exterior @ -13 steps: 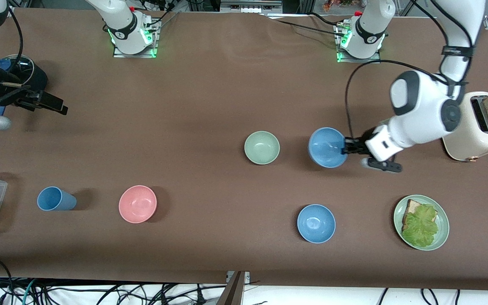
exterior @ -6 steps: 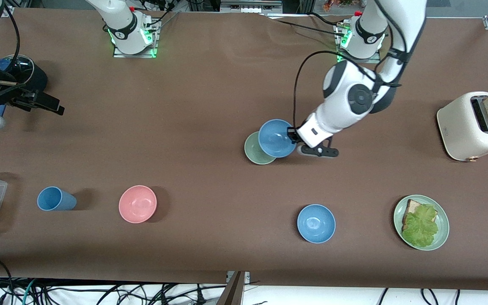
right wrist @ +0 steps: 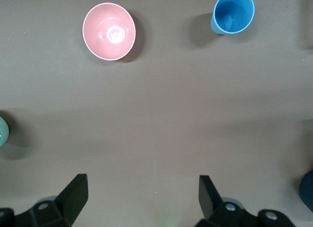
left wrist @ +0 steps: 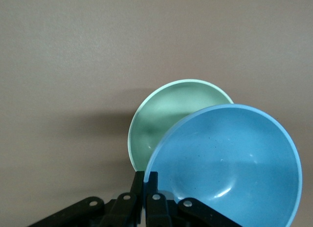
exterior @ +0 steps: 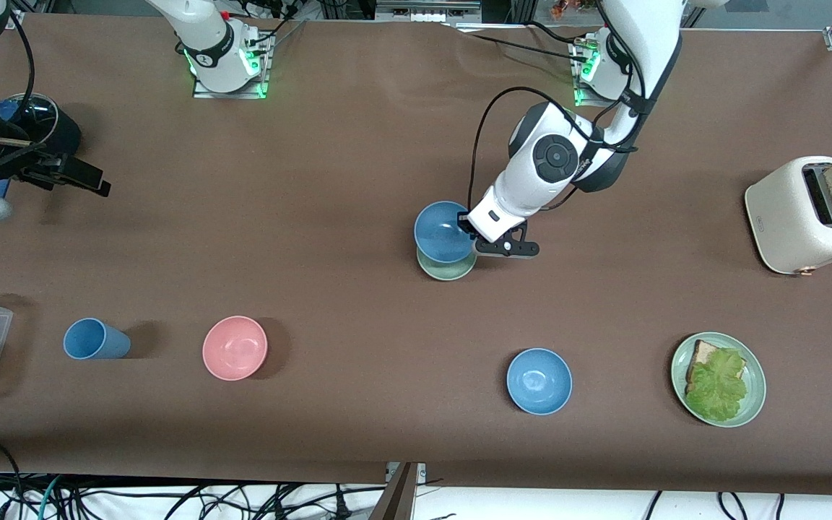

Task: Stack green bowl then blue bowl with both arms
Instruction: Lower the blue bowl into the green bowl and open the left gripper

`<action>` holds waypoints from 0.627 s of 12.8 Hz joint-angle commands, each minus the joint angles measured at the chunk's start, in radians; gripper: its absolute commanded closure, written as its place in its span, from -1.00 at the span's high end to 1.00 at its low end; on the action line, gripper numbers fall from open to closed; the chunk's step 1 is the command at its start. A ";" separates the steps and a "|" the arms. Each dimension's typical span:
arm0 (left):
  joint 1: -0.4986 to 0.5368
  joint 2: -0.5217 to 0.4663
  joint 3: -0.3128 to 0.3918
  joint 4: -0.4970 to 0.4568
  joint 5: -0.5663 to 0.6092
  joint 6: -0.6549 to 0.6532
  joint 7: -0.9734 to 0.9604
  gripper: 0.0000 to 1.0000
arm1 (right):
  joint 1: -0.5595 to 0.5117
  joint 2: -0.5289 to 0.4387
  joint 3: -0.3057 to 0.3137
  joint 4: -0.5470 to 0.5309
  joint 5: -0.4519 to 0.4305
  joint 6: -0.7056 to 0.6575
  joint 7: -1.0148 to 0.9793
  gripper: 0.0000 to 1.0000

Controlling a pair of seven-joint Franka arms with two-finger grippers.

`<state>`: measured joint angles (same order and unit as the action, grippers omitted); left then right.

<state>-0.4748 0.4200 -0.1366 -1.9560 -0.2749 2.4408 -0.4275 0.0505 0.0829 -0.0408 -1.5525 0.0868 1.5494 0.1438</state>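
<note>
My left gripper (exterior: 468,227) is shut on the rim of the blue bowl (exterior: 444,231) and holds it tilted just over the green bowl (exterior: 448,269), overlapping most of it. In the left wrist view the fingers (left wrist: 152,182) pinch the blue bowl's (left wrist: 230,161) rim, with the green bowl (left wrist: 164,120) below it and partly covered. My right gripper (exterior: 92,180) waits open and empty at the right arm's end of the table; its view shows it (right wrist: 142,197) spread over bare table.
A second blue bowl (exterior: 539,380) lies nearer the front camera. A pink bowl (exterior: 234,347) and a blue cup (exterior: 96,339) lie toward the right arm's end. A green plate with bread and lettuce (exterior: 755,393) and a toaster (exterior: 791,217) are at the left arm's end.
My left gripper has carried the blue bowl from beside the green bowl to over it. The right arm has barely moved.
</note>
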 commanded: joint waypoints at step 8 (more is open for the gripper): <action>-0.011 0.040 0.022 0.023 0.069 0.035 -0.040 -0.33 | -0.009 0.009 0.007 0.025 -0.002 -0.017 0.000 1.00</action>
<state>-0.4751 0.4466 -0.1252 -1.9557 -0.2350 2.4731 -0.4340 0.0505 0.0831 -0.0408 -1.5525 0.0868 1.5494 0.1440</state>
